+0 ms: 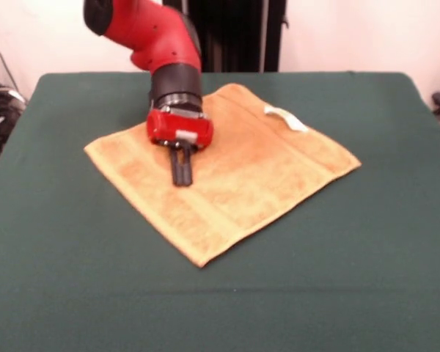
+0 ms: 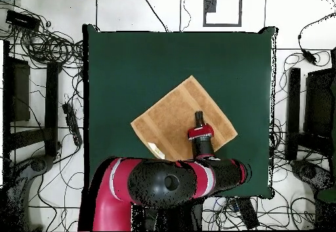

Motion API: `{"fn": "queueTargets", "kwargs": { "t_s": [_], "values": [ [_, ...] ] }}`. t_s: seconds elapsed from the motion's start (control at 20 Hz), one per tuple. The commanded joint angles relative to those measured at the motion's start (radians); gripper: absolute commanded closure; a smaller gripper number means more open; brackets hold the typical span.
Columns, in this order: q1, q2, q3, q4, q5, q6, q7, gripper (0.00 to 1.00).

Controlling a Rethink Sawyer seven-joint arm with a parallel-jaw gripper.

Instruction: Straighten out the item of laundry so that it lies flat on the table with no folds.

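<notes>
Across the whole middle of the room sits the desk (image 1: 59, 293), dark green cloth, far wider than anything on it. Red and black arm (image 1: 150, 37) comes down from the far side over the cloth's centre. The towel (image 1: 235, 191), orange-tan terry, lies roughly in the middle of the desk, a bit toward the robot's side, turned like a diamond so one corner points at the front camera. It looks spread out already: four corners showing, border bands visible, no obvious fold-over from either view. A slight ripple near the far corner is possible, hard to say. Small white tag (image 1: 284, 117) sticks out at the far right edge in the front view.

The claw (image 1: 181, 170) hangs over the towel's left-centre part, pointing more sideways than down, its two dark fingers (image 1: 177, 167) pressed together, closed on nothing that I can see. Whether the tips touch the terry or sit just above it, cannot tell.

Step in hand, my guess: final check or last smoothing pass, task nearly done. Next move probably calls for keeping the claw low and sliding the cloth with it toward the front camera and a bit left, or, if a wrinkle remains at the far corner, a light outward sweep toward that corner.
</notes>
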Motion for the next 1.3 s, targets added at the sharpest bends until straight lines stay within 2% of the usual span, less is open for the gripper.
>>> {"fn": "queueTargets", "kwargs": {
  "t_s": [0.05,0.3,0.35,0.4,0.55,0.8,1.1,1.2,1.25,1.3],
  "values": [
    [0.002,0.143,0.015,-0.263,0.177,0.443,-0.176,1.00],
    [0.014,0.161,-0.016,-0.280,0.158,0.443,-0.146,1.00],
    [-0.017,0.177,-0.031,-0.294,0.129,0.436,-0.127,1.00],
    [-0.014,0.173,-0.035,-0.297,0.088,0.458,-0.097,1.00],
    [0.043,0.114,-0.038,-0.236,-0.092,0.508,0.050,1.00],
    [0.104,-0.040,-0.042,-0.069,-0.330,0.469,0.217,1.00],
    [0.139,-0.321,-0.066,0.158,-0.553,0.364,0.306,1.00],
    [0.184,-0.433,-0.078,0.177,-0.652,0.415,0.402,1.00],
    [0.138,-0.423,-0.076,0.187,-0.660,0.392,0.374,1.00],
    [0.140,-0.442,-0.073,0.203,-0.685,0.400,0.377,1.00]
  ]
}}
